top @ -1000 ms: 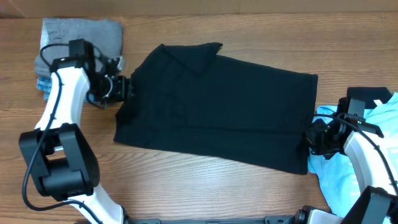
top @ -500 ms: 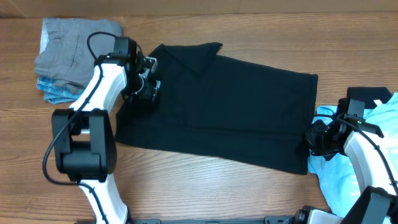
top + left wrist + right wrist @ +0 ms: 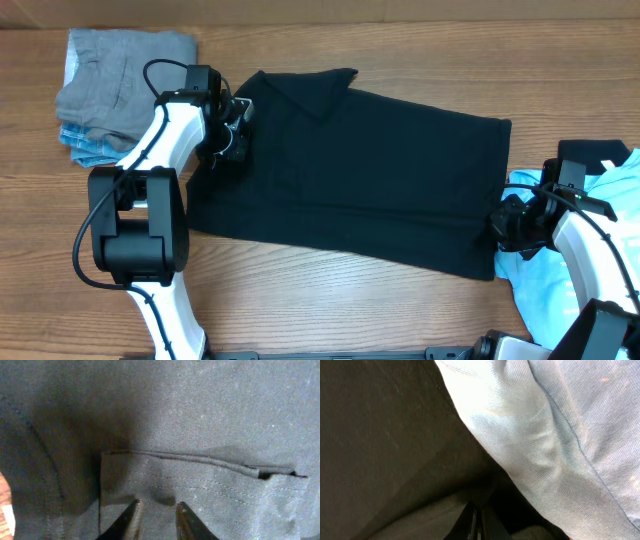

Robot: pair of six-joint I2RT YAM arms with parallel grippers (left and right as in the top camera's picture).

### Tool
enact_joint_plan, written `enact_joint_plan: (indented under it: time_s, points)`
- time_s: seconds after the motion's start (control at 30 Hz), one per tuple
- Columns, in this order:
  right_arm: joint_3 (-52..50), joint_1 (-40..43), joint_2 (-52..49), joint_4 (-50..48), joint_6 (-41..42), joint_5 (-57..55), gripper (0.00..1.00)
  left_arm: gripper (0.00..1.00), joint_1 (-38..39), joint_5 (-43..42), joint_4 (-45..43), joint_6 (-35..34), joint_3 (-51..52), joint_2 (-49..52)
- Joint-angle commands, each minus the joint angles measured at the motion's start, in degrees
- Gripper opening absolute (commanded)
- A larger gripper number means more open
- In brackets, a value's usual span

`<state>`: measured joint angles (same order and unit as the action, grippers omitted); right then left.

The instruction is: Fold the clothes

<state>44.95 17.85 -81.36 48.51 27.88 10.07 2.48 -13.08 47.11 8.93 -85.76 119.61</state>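
Black matte shirt (image 3: 370,170) lies flat (stitched sleeve hem), pale-blue tee (image 3: 533,285) crumpled.

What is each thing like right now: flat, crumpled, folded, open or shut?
black shirt, spread flat on the table, not folded up yet.
light blue tee, crumpled beside the shirt's right end.
grey clothes, folded in a pile at the far left.
left gripper, fingers slightly apart at the shirt's sleeve hem; can't tell if it is pinching.
right gripper, shut, at the shirt's right edge.
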Motion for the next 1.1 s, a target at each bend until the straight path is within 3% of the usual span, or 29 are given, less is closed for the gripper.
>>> enact_joint_plan:
  time_s: [0.0, 0.13, 0.43, 0.67, 1.07]
  points:
    - [1.51, -0.11, 1.01, -0.13, 0.04, -0.83, 0.04, 0.5, -0.42, 3.34, -0.74, -3.43, -1.01, 0.66]
    - [1.51, -0.11, 1.01, -0.13, -0.68, -0.83, 0.04, 0.56, -0.68, 3.39, -2.19, -3.43, -0.98, 0.81]
    - [1.51, -0.11, 1.01, -0.07, -0.68, -0.83, 0.04, 0.54, -0.44, 2.54, -2.38, -4.31, -0.94, 3.26]
    - [1.51, -0.11, 1.01, 0.11, -0.68, -0.83, 0.04, 0.34, -0.42, 2.27, -1.66, -5.11, -1.11, 3.37]
    - [1.51, -0.11, 1.01, 0.87, -0.9, -0.87, 0.04, 0.16, -0.68, 3.06, -0.17, -6.38, -3.13, 3.26]
